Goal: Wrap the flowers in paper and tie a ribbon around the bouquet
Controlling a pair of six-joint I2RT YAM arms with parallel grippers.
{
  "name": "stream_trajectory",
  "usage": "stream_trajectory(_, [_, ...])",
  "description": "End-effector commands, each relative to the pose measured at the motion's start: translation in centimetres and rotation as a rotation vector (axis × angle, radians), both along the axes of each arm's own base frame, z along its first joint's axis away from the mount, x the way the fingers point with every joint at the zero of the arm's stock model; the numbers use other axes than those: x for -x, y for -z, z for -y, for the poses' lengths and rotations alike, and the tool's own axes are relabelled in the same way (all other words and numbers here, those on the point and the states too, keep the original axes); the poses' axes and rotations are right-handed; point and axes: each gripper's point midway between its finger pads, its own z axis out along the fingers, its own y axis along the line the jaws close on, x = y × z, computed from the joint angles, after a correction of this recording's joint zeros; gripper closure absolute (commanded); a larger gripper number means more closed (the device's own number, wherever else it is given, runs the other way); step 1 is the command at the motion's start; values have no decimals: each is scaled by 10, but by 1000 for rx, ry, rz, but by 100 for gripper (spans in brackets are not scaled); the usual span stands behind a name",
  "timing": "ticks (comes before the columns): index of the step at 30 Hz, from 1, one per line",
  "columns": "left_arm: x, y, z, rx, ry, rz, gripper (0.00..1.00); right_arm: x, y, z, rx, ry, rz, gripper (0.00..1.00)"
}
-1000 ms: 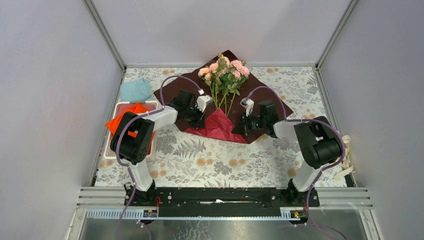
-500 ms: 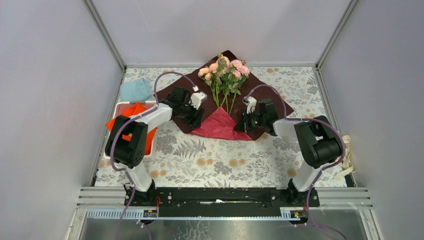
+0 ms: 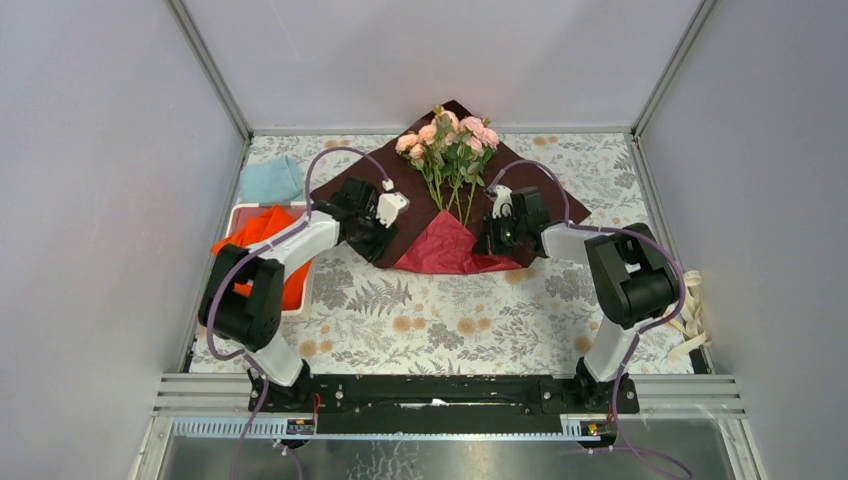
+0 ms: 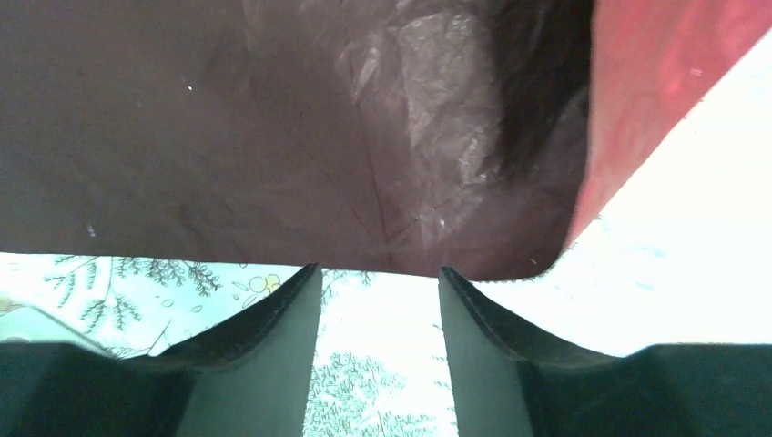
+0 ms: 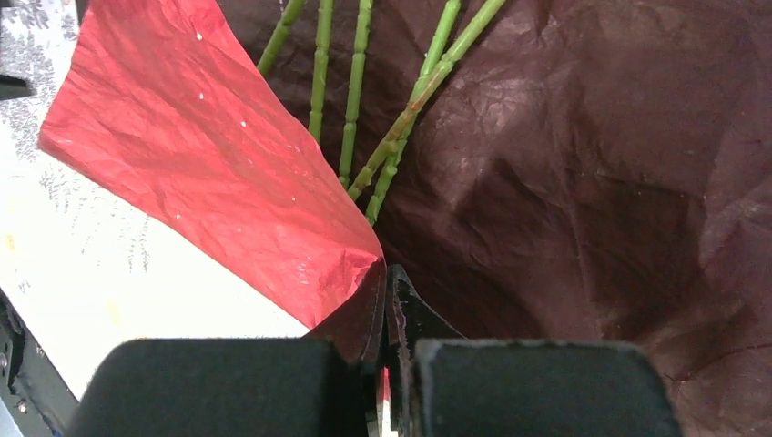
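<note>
The paper [image 3: 450, 250] lies flat on the desk [image 3: 440, 320] like a diamond, and the flowers [image 3: 450, 140] rest on it with blooms at the far corner and stems [image 5: 355, 91] pointing toward the arms. The near corner is folded up over the stem ends, showing its brighter red side.

The right end effector [image 5: 387, 273] is pinched tight on the crease of that fold. The left end effector [image 4: 378, 273] has its fingers apart at the sheet's left edge, holding nothing.

The sheet looks thin, crinkly and very light. I'd expect it to crease where pinched, flop when lifted, and tear if tugged hard, so edges and corners seem the sensible places to grip. The stems look thin and likely to roll.

The ribbon [image 3: 693, 305] sits at the desk's right edge, well apart.
</note>
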Motion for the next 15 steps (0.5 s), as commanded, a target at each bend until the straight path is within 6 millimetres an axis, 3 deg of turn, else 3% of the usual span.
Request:
stream_trajectory(1, [5, -57, 21, 34, 74, 84, 48, -15, -6, 5, 32, 46, 8, 100])
stream_trajectory(5, [41, -51, 74, 95, 260, -7, 62, -16, -3, 6, 40, 54, -8, 100])
stream_trajectory(7, [49, -41, 96, 107, 313, -33, 65, -16, -2, 6, 40, 62, -20, 100])
stream_trajectory(9, [39, -29, 108, 99, 310, -18, 67, -15, -2, 6, 33, 69, -27, 100])
stream_trajectory(12, [15, -8, 108, 49, 249, 12, 70, -16, -3, 5, 17, 81, -33, 100])
stream_trajectory(15, [13, 10, 105, 9, 241, -14, 71, -15, -4, 6, 11, 88, -36, 100])
